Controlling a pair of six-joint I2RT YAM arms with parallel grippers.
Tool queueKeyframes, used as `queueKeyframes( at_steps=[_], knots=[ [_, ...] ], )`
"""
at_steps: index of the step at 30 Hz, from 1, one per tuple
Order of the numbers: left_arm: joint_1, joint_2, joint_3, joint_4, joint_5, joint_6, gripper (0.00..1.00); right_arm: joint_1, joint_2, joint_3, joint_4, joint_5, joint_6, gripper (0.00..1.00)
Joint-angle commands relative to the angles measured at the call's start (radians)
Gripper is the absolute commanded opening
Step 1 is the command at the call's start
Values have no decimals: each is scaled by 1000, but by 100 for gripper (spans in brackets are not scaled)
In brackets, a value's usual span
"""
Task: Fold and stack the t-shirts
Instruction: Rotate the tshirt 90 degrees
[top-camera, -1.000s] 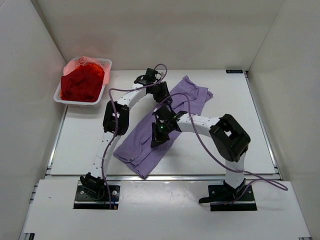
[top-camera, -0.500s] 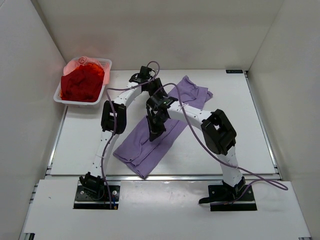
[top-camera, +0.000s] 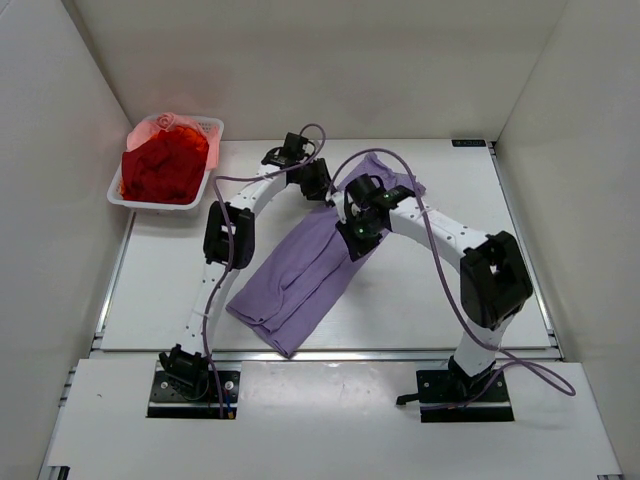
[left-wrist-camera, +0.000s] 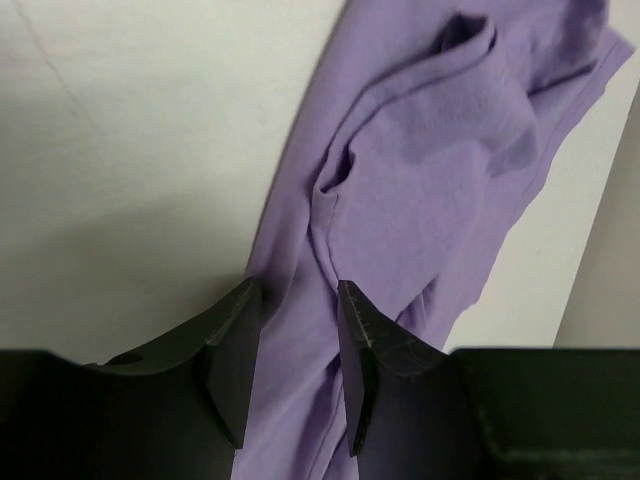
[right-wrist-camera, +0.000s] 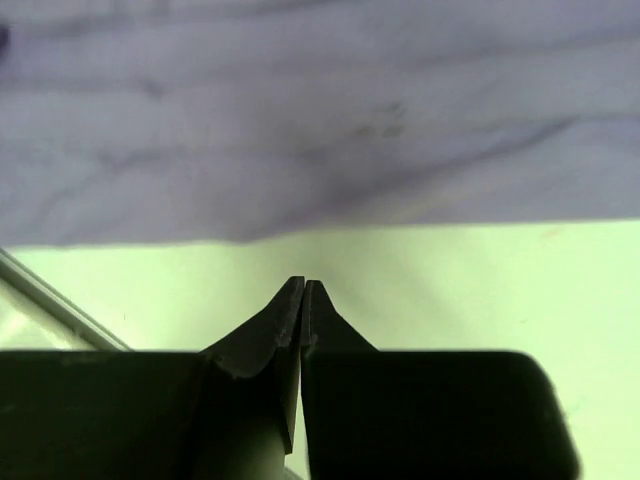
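Note:
A purple t-shirt (top-camera: 300, 275) lies flat in a long diagonal strip from the far right to the near left of the table. My left gripper (top-camera: 318, 185) is at its far left edge. In the left wrist view the gripper (left-wrist-camera: 297, 300) is open, and the jaws straddle a band of the purple fabric (left-wrist-camera: 420, 160). My right gripper (top-camera: 360, 245) sits at the shirt's right edge. In the right wrist view it (right-wrist-camera: 302, 285) is shut and empty over bare table, with the shirt (right-wrist-camera: 320, 120) just ahead. Red t-shirts (top-camera: 160, 170) are piled in a basket.
The white basket (top-camera: 208, 128) holding the red shirts stands at the far left corner. White walls enclose the table on the left, back and right. Both arms cross over the middle of the table.
My right arm has swung from the middle of the purple shirt to its right edge. The left gripper has barely moved. The shirt lies as before.

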Motion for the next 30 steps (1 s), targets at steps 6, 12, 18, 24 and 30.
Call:
queueKeyframes(
  at_steps=[6, 12, 18, 24, 30],
  knots=[
    [-32, -173, -94, -12, -7, 70, 48, 92, -205, -177, 185, -33, 45, 1],
    [-30, -114, -32, -52, 0, 81, 48, 50, -63, -161, 248, -127, 1, 0],
    [-30, -91, -16, -34, -7, 77, 48, -38, 4, -190, 268, -222, -22, 0],
    [-26, -41, 27, -25, -4, 51, 47, -91, 94, -195, 257, -226, -64, 0],
    [-13, -27, 30, -14, 1, 45, 47, -134, 181, -153, 236, -170, -50, 0]
  ],
)
